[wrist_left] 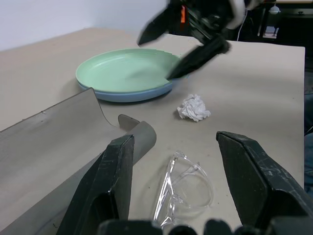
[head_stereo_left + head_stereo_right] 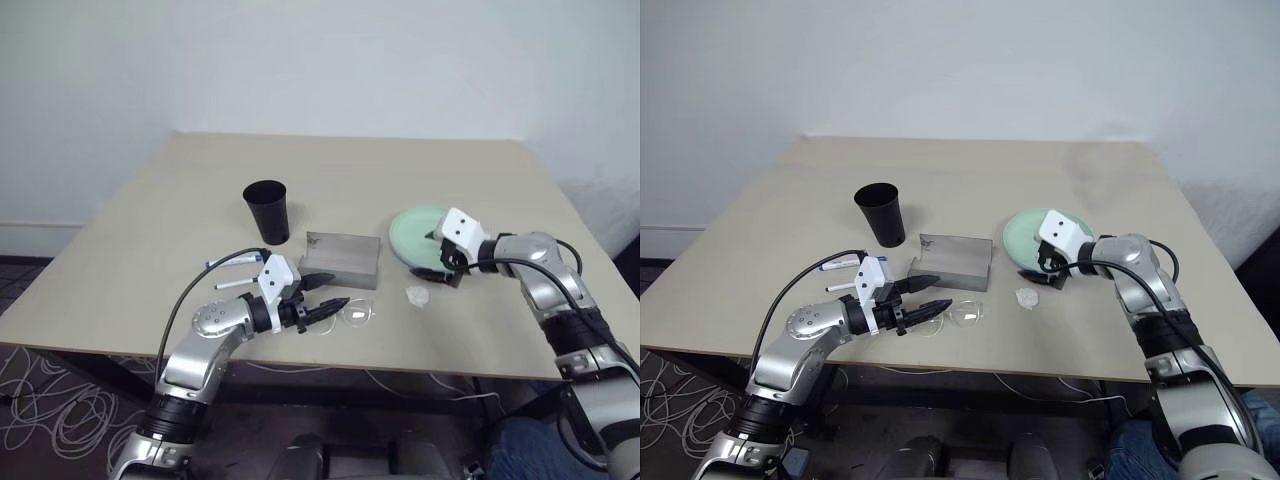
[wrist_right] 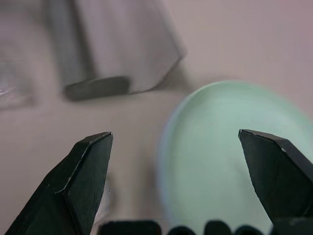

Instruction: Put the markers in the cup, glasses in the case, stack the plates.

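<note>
Plates (image 1: 124,76) stacked: mint one sits on the blue one, on the table's (image 2: 400,170) right side. Right gripper (image 2: 447,262) hovers at the stack's near edge, jaws spread wide, nothing between them. In the right wrist view the mint plate lies below and ahead of the open fingers (image 3: 80,171).

Case (image 2: 342,258) mid-table, grey, lid open and standing up at the far side. Glasses (image 1: 183,183) lie on the table just in front of the case, not inside it. Left gripper hovers low over the glasses, jaws partly open, not clamped on anything. In the left wrist view the frame appears between the two fingers (image 1: 105,186), no visible contact.

Cup (image 2: 267,210) upright behind the case, to its left. Two markers (image 2: 232,272) lie on the table left of the case, beside the left wrist, outside the cup.

Crumpled paper wad (image 2: 417,295) between glasses and plates.
</note>
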